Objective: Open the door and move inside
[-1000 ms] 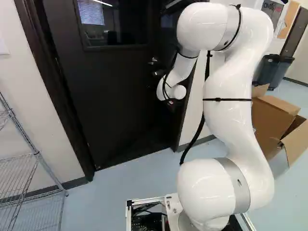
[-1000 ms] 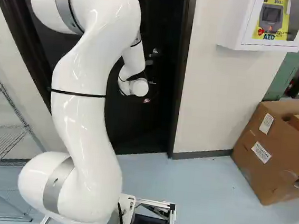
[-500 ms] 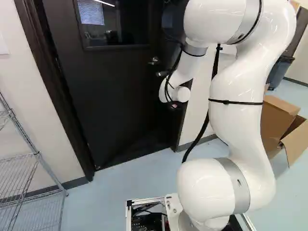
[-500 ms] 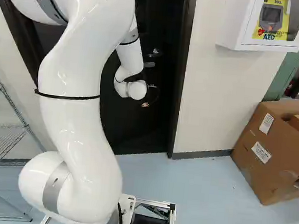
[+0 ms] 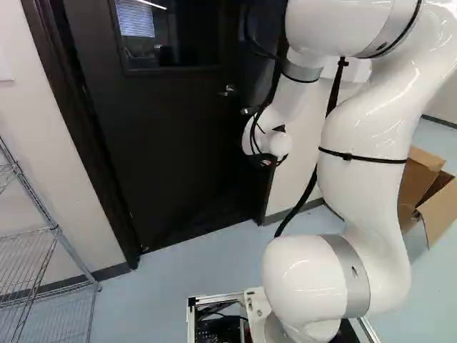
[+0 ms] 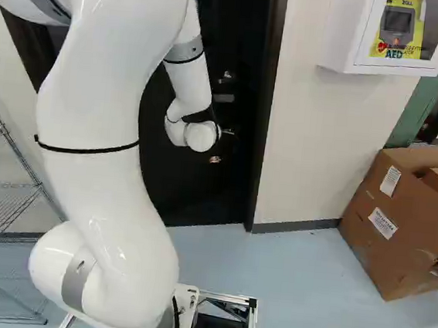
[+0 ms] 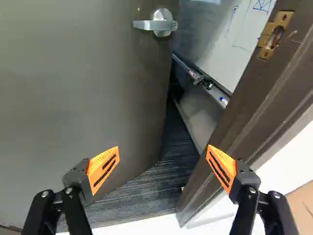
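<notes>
1. At the left of both base views, a wire shelf (image 5: 53, 246) stands beside the pale wall.
2. Next comes the dark door (image 5: 161, 150), with a window (image 5: 171, 39) in its upper part. It stands ajar: the wrist view shows a gap running down between its free edge and the jamb.
3. Near that edge sits the silver lever handle (image 7: 149, 25), ahead of my fingers and well apart from them.
4. My gripper (image 5: 263, 161) is at the doorway, right of the middle of the left base view. My two fingers are spread wide, one in front of the door, the other in front of the jamb.
5. Through the gap I see dark ridged flooring (image 7: 146, 188) and a whiteboard (image 7: 222, 46).
6. The jamb (image 7: 244, 110) carries a brass plate (image 7: 267, 40).
7. Farther right, a white cabinet (image 6: 341, 44) hangs on the wall; a cardboard box (image 6: 395, 227) stands on the floor.
</notes>
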You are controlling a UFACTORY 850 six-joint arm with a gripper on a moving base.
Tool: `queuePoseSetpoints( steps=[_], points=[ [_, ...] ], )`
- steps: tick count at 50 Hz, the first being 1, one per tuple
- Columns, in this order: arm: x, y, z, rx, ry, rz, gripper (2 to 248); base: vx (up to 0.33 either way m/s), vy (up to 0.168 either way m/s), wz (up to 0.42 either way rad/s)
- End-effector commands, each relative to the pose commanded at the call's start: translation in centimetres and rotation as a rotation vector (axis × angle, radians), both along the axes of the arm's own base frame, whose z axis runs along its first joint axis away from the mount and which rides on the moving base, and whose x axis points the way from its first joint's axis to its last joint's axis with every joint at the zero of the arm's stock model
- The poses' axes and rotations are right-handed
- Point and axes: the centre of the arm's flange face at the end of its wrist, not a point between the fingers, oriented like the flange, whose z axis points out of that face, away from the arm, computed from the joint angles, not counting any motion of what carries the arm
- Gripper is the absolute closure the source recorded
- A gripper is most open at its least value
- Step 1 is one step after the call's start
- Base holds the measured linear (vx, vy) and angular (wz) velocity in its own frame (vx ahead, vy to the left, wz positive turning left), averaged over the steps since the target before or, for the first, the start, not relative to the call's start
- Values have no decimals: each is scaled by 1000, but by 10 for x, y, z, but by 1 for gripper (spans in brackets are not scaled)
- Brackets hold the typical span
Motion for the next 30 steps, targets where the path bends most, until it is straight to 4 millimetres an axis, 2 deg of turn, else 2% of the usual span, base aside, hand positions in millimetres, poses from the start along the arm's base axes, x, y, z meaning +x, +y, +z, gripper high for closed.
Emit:
queuePoseSetpoints(
  steps=[30],
  points=[
    [-48, -32, 3, 4, 15, -87, 3, 0, 0, 0]
  ],
)
